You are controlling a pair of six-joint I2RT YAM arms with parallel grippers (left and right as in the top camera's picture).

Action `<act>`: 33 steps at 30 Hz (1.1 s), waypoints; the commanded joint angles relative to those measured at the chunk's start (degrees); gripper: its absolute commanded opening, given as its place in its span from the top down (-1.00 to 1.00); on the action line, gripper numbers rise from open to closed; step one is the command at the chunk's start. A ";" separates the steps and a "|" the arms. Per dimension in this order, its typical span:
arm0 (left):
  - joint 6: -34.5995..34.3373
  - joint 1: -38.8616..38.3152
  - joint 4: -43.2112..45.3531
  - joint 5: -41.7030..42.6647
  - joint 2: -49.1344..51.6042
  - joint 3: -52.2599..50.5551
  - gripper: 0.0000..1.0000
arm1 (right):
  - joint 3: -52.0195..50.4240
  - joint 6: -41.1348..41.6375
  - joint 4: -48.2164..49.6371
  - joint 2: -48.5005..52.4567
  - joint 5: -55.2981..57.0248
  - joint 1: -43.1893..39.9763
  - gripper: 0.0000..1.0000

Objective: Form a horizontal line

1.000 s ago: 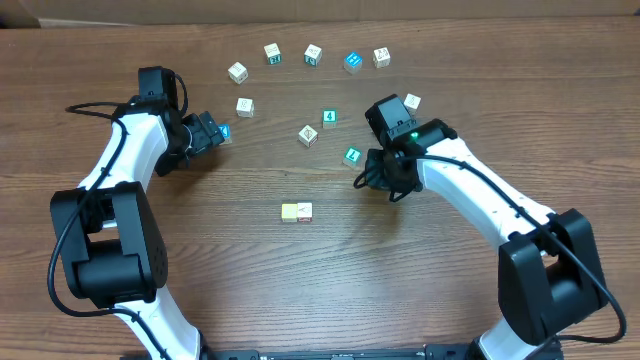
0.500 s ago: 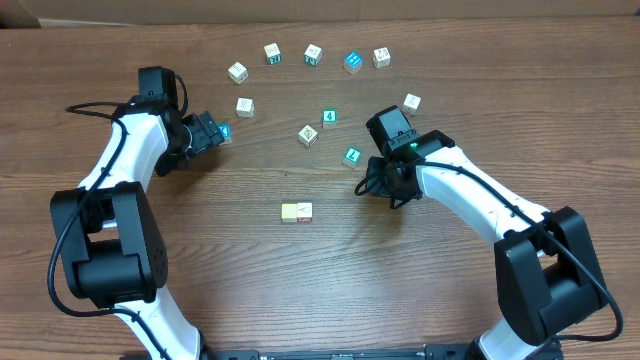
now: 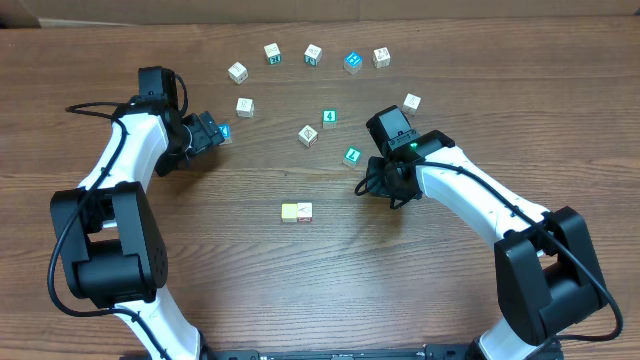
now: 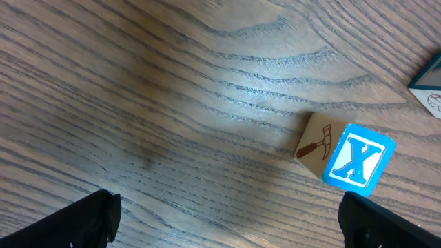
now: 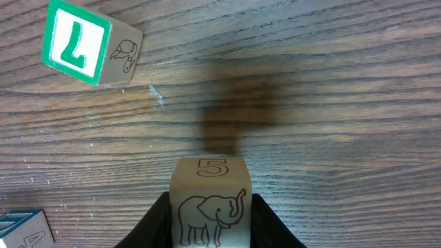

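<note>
A short row of two touching cubes lies at the table's middle: a pale yellow cube [image 3: 290, 211] and a whitish cube [image 3: 304, 211]. My right gripper [image 3: 374, 184] hangs to the right of this row, above the table. It is shut on a whitish wooden cube [image 5: 210, 205] with a brown elephant and a "5"; its fingertips [image 5: 210, 220] clamp the cube's sides. The held cube is hidden in the overhead view. My left gripper [image 3: 210, 132] is open and empty at the left [image 4: 224, 227], beside a cube with a blue X face [image 4: 351, 157].
Loose cubes lie in an arc at the back: whitish ones [image 3: 237, 71], [image 3: 245, 106], [image 3: 308, 135], [image 3: 412, 102], [image 3: 381, 57] and teal or blue ones [image 3: 329, 117], [image 3: 352, 62]. A green "7" cube [image 5: 86, 45] lies just beyond my right gripper [image 3: 352, 155].
My right arm has shifted slightly toward the front with the elephant cube in its grip, then held still. The left arm has not moved.
</note>
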 commanded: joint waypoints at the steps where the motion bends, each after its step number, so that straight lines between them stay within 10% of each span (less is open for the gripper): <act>1: 0.07 -0.37 0.20 -0.39 0.63 0.92 -0.99 | -0.31 0.42 0.11 -0.31 -0.13 0.26 0.49; 33: 0.07 -0.37 0.20 -0.39 0.63 0.92 -0.99 | -0.31 3.26 8.94 -0.26 9.75 14.88 0.50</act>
